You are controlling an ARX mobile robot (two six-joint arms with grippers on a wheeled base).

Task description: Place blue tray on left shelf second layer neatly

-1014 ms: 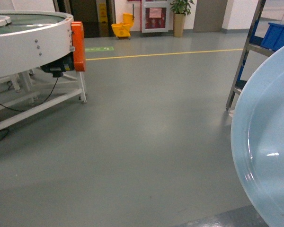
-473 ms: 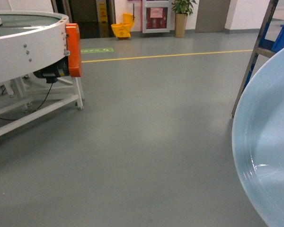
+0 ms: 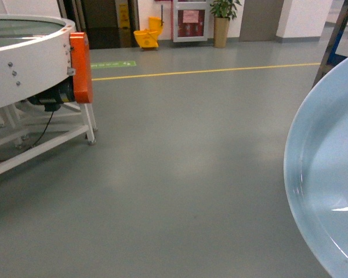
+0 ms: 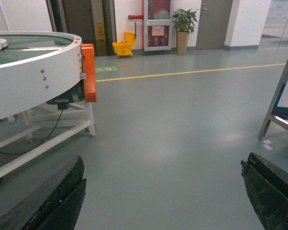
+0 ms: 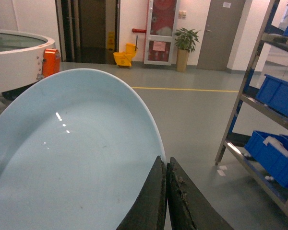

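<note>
Tray item, head view: the blue tray [image 3: 327, 191] fills the right edge of the frame from near the top to the bottom, tilted with its glossy hollow facing the camera; no gripper shows here. A white round conveyor table [image 3: 23, 58] with an orange guard [image 3: 81, 66] occupies the upper left, a yellow floor line [image 3: 203, 72] crosses the upper middle, and a yellow mop bucket [image 3: 148, 36] and potted plant [image 3: 222, 20] stand along the top. Only one steel upright of the shelf [image 3: 333, 43] shows at the upper right corner. Change noted: against the pictures of a second and half a second ago, the table has slid toward the left and the rack has nearly left the frame, while the tray keeps its place at the right; judged as the base turning or driving with the tray carried, placement not yet begun. Left wrist view: the left gripper [image 4: 163, 196] stands wide open and empty, dark fingers at the lower left and lower right corners, bare grey floor between; a rack leg shows at the right edge. Right wrist view: the right gripper [image 5: 165, 201] has its jaws pressed together on the tray's near rim at bottom centre, the dish spreading over the left half. The rack stands at the right edge, royal-blue crates [image 5: 278, 158] on its tiers, well apart from the tray. Which tier counts as the second layer cannot be told. Judgement: approach and alignment to the rack remain.
</note>
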